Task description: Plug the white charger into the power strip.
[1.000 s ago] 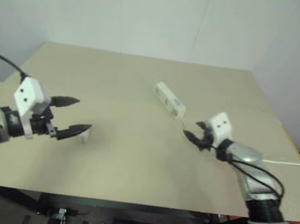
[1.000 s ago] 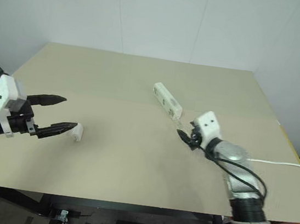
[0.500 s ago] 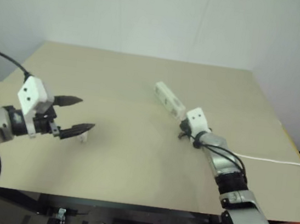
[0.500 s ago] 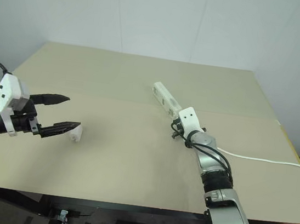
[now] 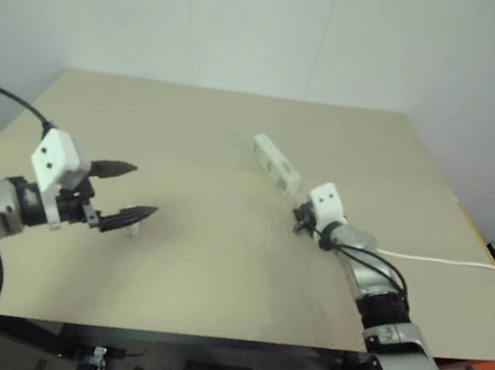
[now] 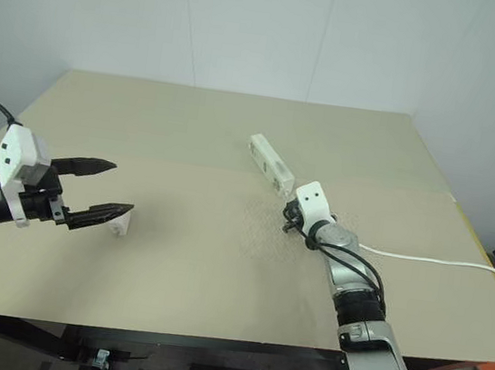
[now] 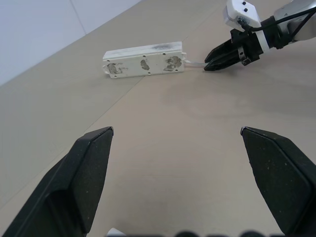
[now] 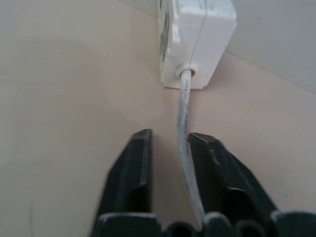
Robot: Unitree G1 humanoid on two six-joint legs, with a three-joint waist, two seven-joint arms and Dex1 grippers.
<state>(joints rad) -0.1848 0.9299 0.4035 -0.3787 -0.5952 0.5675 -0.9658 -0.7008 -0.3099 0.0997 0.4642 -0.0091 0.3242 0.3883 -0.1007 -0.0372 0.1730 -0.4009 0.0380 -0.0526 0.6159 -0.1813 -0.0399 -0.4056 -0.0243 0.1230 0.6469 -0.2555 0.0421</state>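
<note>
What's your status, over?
Left gripper open, charger on the table beside its lower finger. Right gripper straddling the cord just behind the power strip. Sockets out of view.

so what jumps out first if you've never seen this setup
The long flat white power strip lies mid-table, and the right gripper sits at its near end with the thin white cord running between its black fingers. On the left, the open left gripper hovers by the small white charger.

The power strip (image 6: 270, 162) lies mid-table (image 6: 218, 272), the right gripper (image 6: 287, 218) at its near end; the white charger (image 6: 118, 224) sits toward the left edge by the open left gripper (image 6: 105, 188).
</note>
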